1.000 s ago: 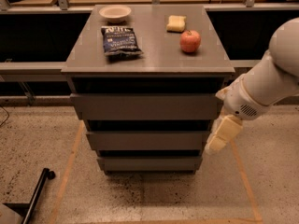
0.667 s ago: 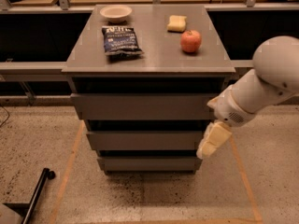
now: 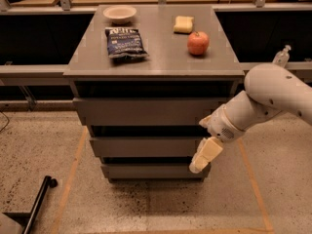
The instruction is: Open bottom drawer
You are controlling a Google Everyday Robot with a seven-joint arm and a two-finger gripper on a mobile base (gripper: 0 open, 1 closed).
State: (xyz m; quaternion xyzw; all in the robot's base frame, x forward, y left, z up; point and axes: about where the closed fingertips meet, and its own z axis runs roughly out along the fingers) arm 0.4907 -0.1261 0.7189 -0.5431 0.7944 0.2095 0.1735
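The grey cabinet has three stacked drawer fronts. The bottom drawer [image 3: 146,170] is the lowest and smallest front, flat and handleless, and it sits closed. My gripper [image 3: 197,165] hangs from the white arm [image 3: 265,99] that comes in from the right. Its cream fingers [image 3: 206,152] point down and left, in front of the right end of the middle and bottom drawer fronts. Whether they touch the bottom drawer I cannot tell.
On the cabinet top [image 3: 161,57] lie a white bowl [image 3: 119,13], a blue chip bag [image 3: 125,42], a yellow sponge [image 3: 184,24] and a red apple [image 3: 198,43]. A black bar [image 3: 36,204] lies on the floor at lower left. Dark counters flank the cabinet.
The arm has swung left and down, bringing the gripper from beside the cabinet's right edge to in front of the lower drawers' right end. The drawers have not moved.
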